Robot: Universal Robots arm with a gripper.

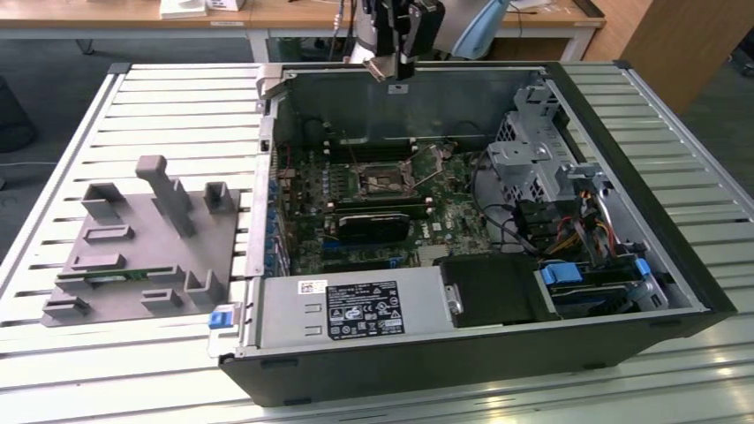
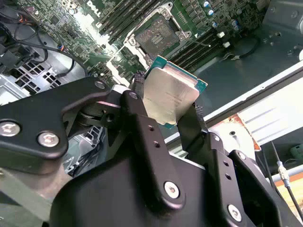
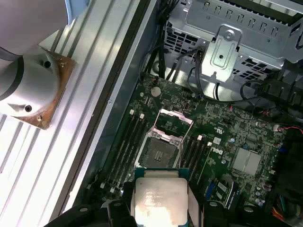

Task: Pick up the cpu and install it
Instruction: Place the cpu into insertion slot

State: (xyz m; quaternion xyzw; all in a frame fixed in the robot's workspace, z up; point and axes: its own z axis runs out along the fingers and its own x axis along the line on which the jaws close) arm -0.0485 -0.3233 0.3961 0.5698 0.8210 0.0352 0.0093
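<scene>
Second wrist view shows the tool (image 2: pixel 168 97) pinching the cpu (image 2: pixel 176 84) by its edges, so pickup is done. The socket (image 2: pixel 158 38) beyond it lies empty, the cpu not yet seated.

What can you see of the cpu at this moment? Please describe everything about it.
The cpu is a small flat square chip with a silvery-grey metal top and a thin green-blue rim. The claw pinches it by two opposite edges, its metal top facing both wrist cameras. It hangs in the air over the open computer case, apart from the empty socket.
</scene>
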